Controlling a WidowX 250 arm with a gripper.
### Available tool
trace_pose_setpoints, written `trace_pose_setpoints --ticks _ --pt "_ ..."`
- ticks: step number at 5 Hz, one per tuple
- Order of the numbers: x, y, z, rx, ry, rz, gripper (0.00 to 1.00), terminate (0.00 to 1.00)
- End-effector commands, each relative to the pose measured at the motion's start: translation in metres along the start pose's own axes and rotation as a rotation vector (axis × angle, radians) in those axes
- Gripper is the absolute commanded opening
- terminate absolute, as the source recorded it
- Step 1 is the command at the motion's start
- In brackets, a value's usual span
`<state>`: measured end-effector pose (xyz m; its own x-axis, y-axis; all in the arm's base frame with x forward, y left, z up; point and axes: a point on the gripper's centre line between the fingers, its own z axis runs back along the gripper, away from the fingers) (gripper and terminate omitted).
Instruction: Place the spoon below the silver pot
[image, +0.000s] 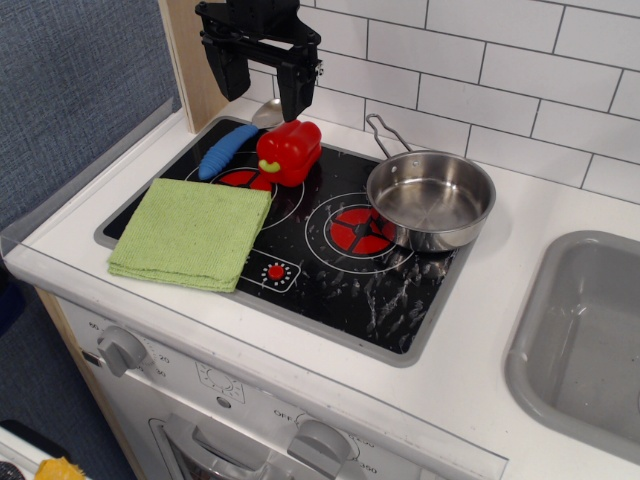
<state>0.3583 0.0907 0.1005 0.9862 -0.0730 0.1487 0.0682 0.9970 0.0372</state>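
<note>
The spoon (228, 150) lies at the back left of the black stovetop, its ribbed blue handle pointing front-left and its small silver bowl (267, 113) toward the wall. The silver pot (431, 198) sits on the right side of the stovetop, wire loop handle toward the back left. My gripper (262, 92) hangs above the spoon's bowl end, its two black fingers apart and holding nothing.
A red toy pepper (290, 151) stands just right of the spoon. A folded green cloth (192, 233) covers the stovetop's front left. A grey sink basin (585, 340) is at the right. A tiled wall runs behind.
</note>
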Motion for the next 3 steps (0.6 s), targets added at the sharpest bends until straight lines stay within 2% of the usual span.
trace_pose_setpoints --ticks 1,3 --pt "0.000 0.000 0.000 0.000 0.000 0.000 1.00 0.00" --pt "-0.005 0.054 -0.023 0.054 0.051 0.108 1.00 0.00"
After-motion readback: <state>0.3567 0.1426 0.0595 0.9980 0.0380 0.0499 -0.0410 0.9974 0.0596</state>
